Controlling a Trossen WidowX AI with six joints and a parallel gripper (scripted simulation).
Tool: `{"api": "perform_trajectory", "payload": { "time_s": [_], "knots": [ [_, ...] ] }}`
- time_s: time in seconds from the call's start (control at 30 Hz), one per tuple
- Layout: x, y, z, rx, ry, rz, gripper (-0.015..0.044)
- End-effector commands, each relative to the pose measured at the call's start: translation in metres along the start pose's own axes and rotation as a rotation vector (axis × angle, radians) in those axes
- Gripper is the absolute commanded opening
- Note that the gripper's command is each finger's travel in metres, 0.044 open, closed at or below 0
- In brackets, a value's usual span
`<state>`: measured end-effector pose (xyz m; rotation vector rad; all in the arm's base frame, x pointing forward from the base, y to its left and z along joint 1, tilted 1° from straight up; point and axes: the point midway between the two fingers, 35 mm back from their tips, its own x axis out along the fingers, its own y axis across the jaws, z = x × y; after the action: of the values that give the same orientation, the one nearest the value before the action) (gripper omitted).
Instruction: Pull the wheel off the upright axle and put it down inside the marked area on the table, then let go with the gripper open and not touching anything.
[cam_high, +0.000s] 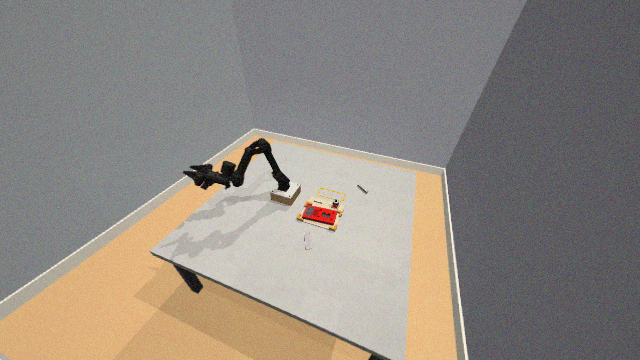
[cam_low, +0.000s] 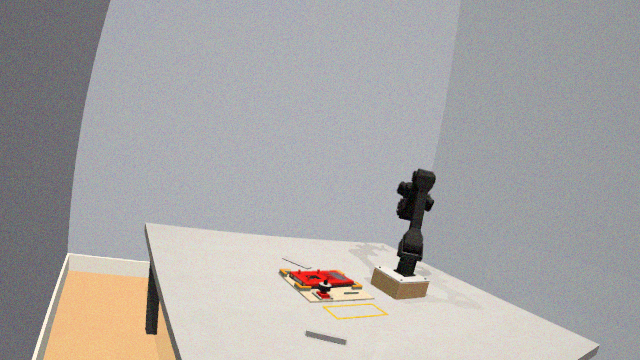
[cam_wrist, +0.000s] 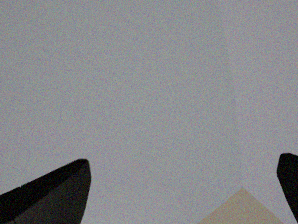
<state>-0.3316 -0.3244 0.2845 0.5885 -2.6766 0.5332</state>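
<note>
Claw (cam_high: 192, 172) hangs out past the tabletop (cam_high: 260, 260) edge, wide open, only wall and floor ahead of it in the wrist view. Obstacles cluster near the arm's base block (cam_high: 295, 192): red board (cam_high: 320, 215) with the wheel (cam_high: 335, 203) standing on its corner, just beside the yellow marked area (cam_high: 332, 190). Small grey bar (cam_high: 362, 188) lies apart beyond that. A pale piece (cam_high: 307, 241) lies near the board.

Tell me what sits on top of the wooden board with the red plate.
On the wooden board lies the red plate; near one corner stands the small dark wheel, on its axle, which it hides. The yellow marked area lies beside the board.
</note>
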Motion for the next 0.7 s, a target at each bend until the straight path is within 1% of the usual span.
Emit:
{"api": "perform_trajectory", "payload": {
  "time_s": [0.0,0.1,0.4,0.57,0.67],
  "knots": [
    [0.0,-0.002,0.001,0.007,-0.004,-0.004,0.0374],
    [-0.007,-0.026,0.011,0.107,-0.058,-0.052,0.03],
    [-0.049,-0.116,0.044,0.479,-0.307,-0.197,0.03],
    [-0.083,-0.162,0.059,0.673,-0.473,-0.243,0.03],
    [-0.109,-0.188,0.063,0.77,-0.572,-0.266,0.03]
  ]
}}
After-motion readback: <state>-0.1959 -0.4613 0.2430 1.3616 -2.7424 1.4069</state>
